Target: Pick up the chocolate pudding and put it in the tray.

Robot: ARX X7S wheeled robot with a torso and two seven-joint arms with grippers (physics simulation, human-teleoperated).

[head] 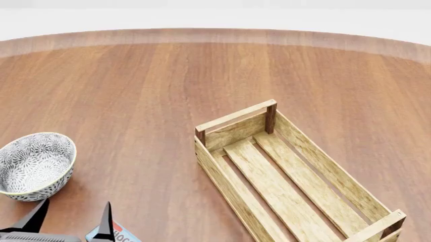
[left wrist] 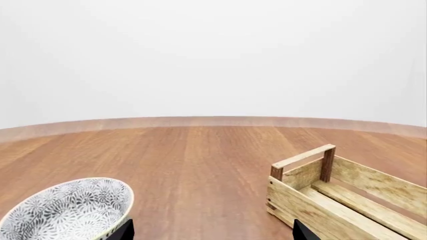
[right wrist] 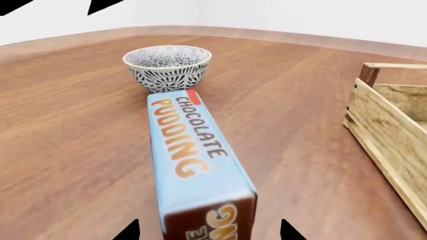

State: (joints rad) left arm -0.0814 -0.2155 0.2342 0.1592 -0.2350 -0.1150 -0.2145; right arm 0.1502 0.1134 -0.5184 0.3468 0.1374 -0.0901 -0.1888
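The chocolate pudding (right wrist: 187, 150) is a light-blue box with orange lettering. It lies flat on the wooden table, its far end pointing toward the bowl. My right gripper (right wrist: 208, 231) is open, with its fingertips wide on either side of the box's brown near end and not touching it. Only a corner of the box (head: 116, 235) shows in the head view, at the bottom edge. My left gripper (head: 70, 222) is open and empty over the table just in front of that corner; it also shows in the left wrist view (left wrist: 212, 232). The tray (head: 222, 176), a light-wood slatted crate, stands empty to the right.
A grey-white patterned bowl (head: 34, 164) sits at the left, ahead of the left gripper (left wrist: 67, 210) and beyond the pudding (right wrist: 167, 65). The tray's near wall (right wrist: 387, 150) is right of the pudding, and its end handle (left wrist: 303, 156) is right of the left gripper. The table's curved far edge (head: 215, 36) lies beyond.
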